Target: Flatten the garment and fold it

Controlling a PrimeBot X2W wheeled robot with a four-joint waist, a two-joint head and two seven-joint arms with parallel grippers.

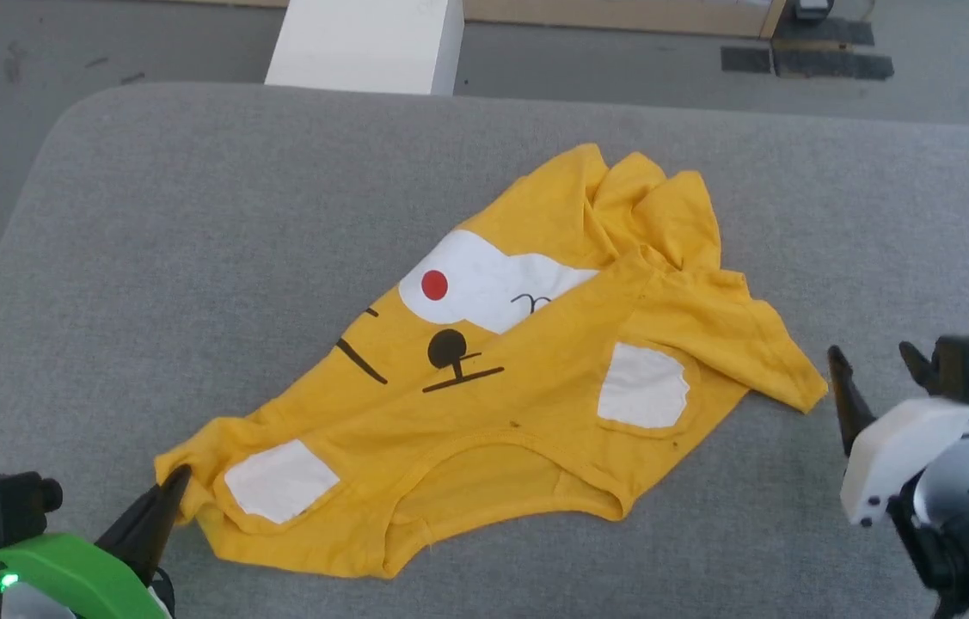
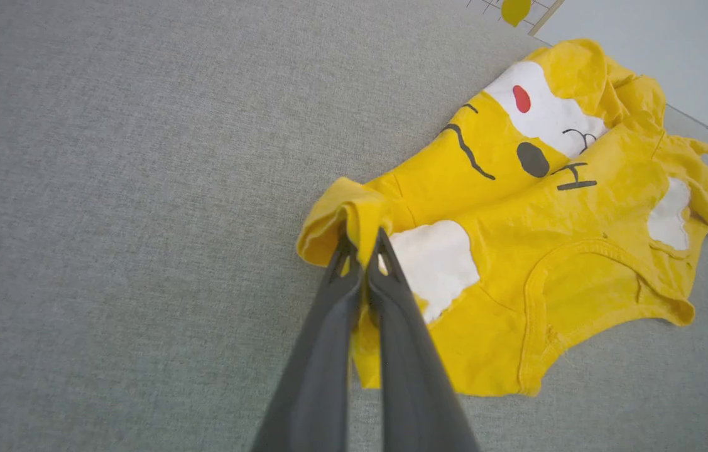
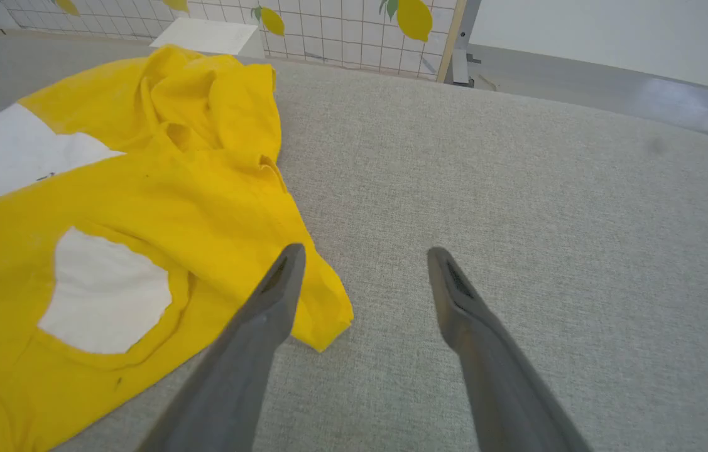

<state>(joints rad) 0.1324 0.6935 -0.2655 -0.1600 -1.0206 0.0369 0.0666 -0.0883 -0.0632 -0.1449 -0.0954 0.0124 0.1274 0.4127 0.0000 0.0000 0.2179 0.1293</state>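
While the left end effector [image 2: 363, 240] pinches it, the garment [image 1: 536, 400] lies rumpled.

I have the garment [image 1: 536, 344] lying rumpled on the surface [image 1: 192, 215], a little right of the middle, with the neck opening toward me and the bunched hem at the far side. My left hand [image 1: 179, 477] is at the garment's near-left corner, fingers pinched together on the sleeve edge there. My right hand [image 1: 869, 352] sits off the right sleeve's tip, just beside it, fingers spread apart. Behind the surface's far edge, left of centre, a box [image 1: 364, 43] stands on the floor [image 1: 106, 43].
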